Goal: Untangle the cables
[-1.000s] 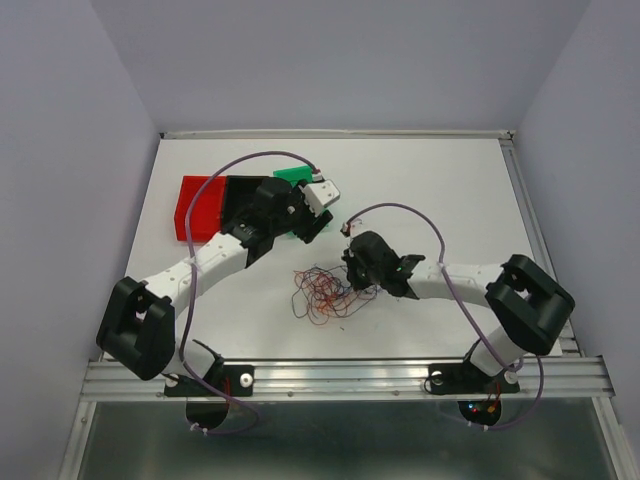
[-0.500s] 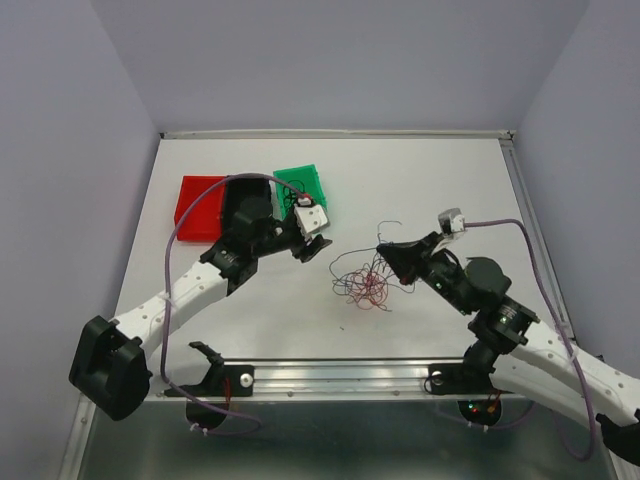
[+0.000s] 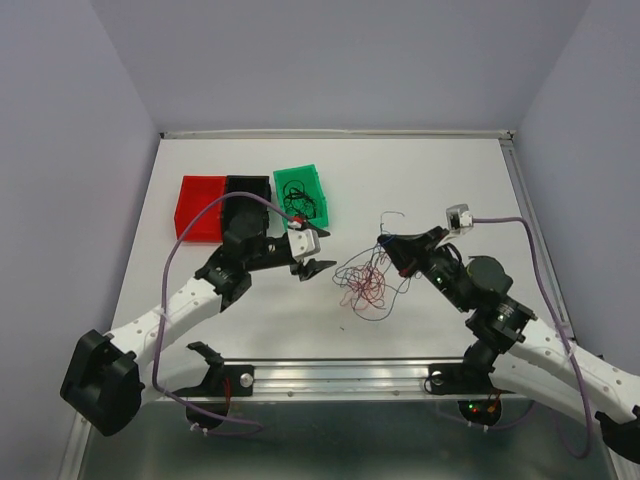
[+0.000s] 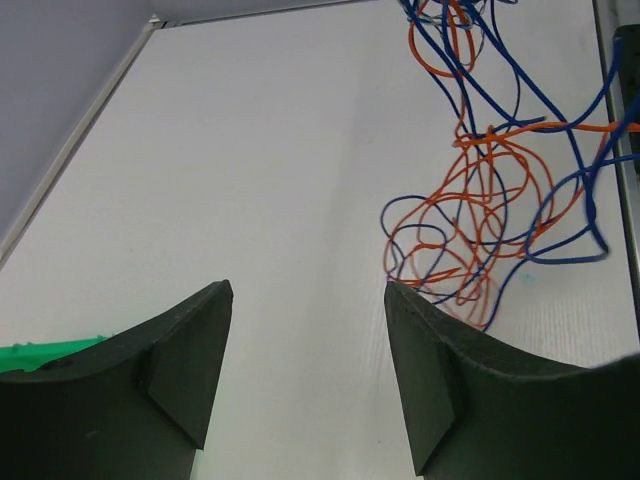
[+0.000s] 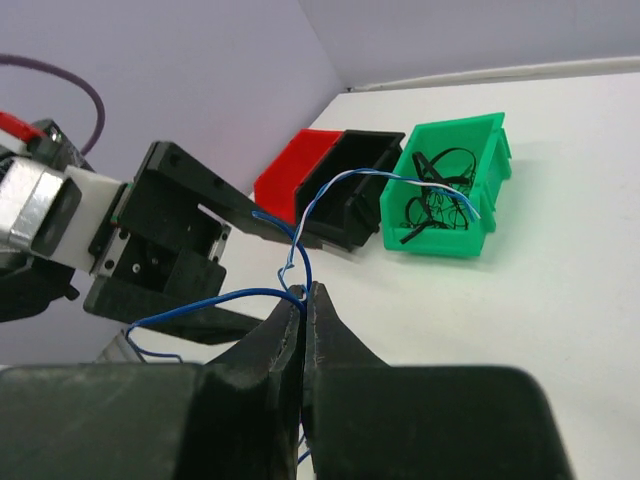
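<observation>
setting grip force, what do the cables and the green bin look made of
Cables: likely thin wire in smooth coloured plastic insulation; they hold springy loops. Green bin: moulded plastic, slightly glossy, one even colour with crisp rims.

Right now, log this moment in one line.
left jaws: open, empty | right jaws: shut on blue cable | tangle: between arms

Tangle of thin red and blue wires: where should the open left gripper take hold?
Probably take a red loop on the left edge of the tangle, coming from the left: those loops bulge toward the left gripper, away from the thin blue wire the right gripper pinches.
</observation>
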Controlling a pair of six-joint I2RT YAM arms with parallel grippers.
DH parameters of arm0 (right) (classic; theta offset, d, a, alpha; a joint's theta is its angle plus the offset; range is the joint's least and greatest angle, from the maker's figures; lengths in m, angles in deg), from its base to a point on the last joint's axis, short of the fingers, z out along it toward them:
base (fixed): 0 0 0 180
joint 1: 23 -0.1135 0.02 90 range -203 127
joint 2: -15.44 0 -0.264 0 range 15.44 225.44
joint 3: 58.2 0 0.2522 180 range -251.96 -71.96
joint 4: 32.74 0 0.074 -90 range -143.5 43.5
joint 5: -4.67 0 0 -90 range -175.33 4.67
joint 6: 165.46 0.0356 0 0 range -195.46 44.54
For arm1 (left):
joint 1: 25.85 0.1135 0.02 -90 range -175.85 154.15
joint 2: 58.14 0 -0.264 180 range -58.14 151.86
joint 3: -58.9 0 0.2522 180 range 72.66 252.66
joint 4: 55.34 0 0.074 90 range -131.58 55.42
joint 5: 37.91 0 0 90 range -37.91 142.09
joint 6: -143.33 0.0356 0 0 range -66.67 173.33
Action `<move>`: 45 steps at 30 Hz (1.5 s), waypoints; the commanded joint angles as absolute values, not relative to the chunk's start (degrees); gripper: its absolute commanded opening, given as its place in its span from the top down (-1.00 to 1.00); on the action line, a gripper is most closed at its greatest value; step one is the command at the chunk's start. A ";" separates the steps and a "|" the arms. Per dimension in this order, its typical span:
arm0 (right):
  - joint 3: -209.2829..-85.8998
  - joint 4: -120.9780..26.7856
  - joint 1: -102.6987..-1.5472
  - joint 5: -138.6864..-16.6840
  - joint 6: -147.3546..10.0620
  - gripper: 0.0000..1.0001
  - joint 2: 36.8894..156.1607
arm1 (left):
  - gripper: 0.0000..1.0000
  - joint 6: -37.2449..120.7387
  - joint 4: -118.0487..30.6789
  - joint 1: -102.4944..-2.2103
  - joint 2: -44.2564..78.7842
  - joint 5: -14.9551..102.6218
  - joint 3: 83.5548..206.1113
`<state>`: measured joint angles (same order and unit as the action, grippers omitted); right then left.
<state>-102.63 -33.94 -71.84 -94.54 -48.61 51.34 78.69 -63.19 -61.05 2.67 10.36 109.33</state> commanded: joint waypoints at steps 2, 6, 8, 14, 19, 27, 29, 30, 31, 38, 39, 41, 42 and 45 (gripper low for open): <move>-109.83 -25.06 -72.39 -99.65 -46.19 0.99 53.23 | -0.47 77.06 -72.24 -61.27 0.48 6.57 106.07; -113.35 -24.18 -72.39 -100.36 -45.49 0.99 57.80 | -0.51 72.76 -81.82 -61.36 0.21 8.58 102.37; -116.24 -23.91 -72.39 -99.57 -45.14 0.99 59.82 | -0.54 71.00 -85.94 -61.71 1.35 9.98 102.28; -121.70 -22.07 -72.39 -97.28 -43.82 0.99 67.47 | -0.71 68.71 -90.27 -63.73 8.65 11.66 105.18; -125.04 -20.23 -72.39 -94.82 -41.98 0.99 70.46 | -0.72 70.64 -90.10 -66.81 12.43 13.95 106.68; -131.89 -20.05 -72.39 -95.78 -41.27 0.99 72.92 | 0.21 73.45 -83.07 -68.74 15.07 13.33 110.54; -134.18 -19.34 -72.39 -96.75 -40.92 0.99 72.92 | 0.66 74.15 -81.67 -69.01 16.65 14.38 111.42; -135.31 -19.17 -72.30 -97.19 -41.01 0.99 72.92 | 0.79 74.59 -80.01 -69.09 17.26 15.09 112.38; -136.46 -19.08 -72.39 -98.84 -41.36 0.99 72.84 | 0.92 74.77 -79.29 -69.10 18.40 16.40 112.83; -153.76 -18.99 -72.39 -107.20 -47.94 0.99 73.27 | 0.99 78.28 -73.49 -69.27 22.45 18.86 114.85; -158.48 -18.99 -72.39 -108.95 -48.65 0.99 73.45 | 0.99 78.72 -71.66 -69.53 22.98 19.22 115.72; -162.64 -19.78 -72.39 -110.80 -50.67 0.99 73.98 | 0.99 80.30 -69.37 -69.97 24.82 20.01 116.87; -166.14 -19.70 -72.30 -111.95 -51.46 0.99 74.41 | 0.99 80.66 -67.88 -70.41 25.44 20.97 117.66; -169.68 -19.78 -72.39 -113.35 -54.97 0.99 74.68 | 0.99 82.50 -65.41 -72.52 27.72 24.84 118.89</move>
